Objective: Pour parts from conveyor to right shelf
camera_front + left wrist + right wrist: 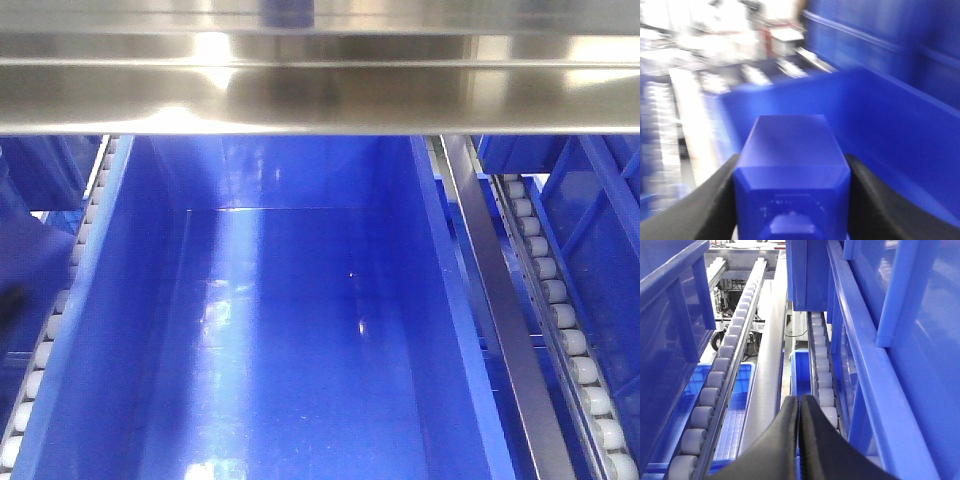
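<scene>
Left gripper (792, 200) pinches the blue part (792, 170): block sits right between the two dark fingers (715, 200), one finger pressed on each side, its faceted top facing the wrist camera. Just ahead of the held part, the wall of a blue bin (840, 100) runs across; a taller blue bin wall rises to the right of the gripper. Left wrist view is motion-blurred, so the background left of the gripper is unreadable beyond pale roller-like shapes.

Right gripper (799, 440) is pressed together, fingertips touching, nothing between them. It points along a gap in the right shelf (767, 365), with a white roller track (725, 360) to its left and another just right, blue bin walls on both sides.

Front view: a deep blue bin interior (290, 330) under a steel shelf rail (320, 90), roller tracks either side. Only a blurred dark piece of gripper visible there, at the left edge.
</scene>
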{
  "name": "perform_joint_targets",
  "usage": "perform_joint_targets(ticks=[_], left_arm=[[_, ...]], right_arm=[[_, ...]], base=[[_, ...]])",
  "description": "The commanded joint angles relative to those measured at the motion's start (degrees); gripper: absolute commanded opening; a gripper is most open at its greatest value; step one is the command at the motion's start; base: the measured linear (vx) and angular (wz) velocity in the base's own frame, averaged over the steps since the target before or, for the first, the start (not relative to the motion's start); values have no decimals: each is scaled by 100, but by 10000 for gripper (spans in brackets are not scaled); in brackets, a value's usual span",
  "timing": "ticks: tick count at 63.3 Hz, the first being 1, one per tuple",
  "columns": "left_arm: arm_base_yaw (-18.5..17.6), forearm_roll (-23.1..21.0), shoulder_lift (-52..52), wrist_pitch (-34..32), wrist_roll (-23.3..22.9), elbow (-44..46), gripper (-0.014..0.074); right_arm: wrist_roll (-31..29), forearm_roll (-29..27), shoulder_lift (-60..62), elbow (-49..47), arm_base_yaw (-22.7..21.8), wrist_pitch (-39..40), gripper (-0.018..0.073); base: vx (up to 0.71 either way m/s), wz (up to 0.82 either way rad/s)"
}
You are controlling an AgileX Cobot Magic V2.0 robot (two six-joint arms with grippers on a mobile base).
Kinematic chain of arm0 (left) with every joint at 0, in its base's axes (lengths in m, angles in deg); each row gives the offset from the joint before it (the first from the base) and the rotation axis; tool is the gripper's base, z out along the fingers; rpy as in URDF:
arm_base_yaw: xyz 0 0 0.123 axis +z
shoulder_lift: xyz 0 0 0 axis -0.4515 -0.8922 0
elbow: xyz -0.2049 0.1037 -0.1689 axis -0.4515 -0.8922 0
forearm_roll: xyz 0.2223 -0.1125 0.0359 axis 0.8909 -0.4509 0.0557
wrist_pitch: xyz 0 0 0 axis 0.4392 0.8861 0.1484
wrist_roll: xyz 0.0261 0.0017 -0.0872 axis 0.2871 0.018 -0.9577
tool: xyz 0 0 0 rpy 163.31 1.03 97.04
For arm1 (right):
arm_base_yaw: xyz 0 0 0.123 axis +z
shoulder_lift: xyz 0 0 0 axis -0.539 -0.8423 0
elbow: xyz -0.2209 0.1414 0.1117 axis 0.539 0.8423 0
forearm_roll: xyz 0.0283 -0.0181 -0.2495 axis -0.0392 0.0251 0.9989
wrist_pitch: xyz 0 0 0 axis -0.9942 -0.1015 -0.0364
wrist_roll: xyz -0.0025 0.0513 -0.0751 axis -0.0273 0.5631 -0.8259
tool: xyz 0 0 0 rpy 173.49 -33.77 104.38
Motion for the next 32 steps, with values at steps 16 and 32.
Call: perform_joint_targets(ticks=[16,32], left_arm=[[-1010,-43,-1842,-496,34,582,34],[-1004,-49,-3857,-73,-36,1818,50]], right_arm=[[-106,17,54,84,17,568,-9],[-106,17,54,84,17,568,-9]], base=[[0,0],[0,0]])
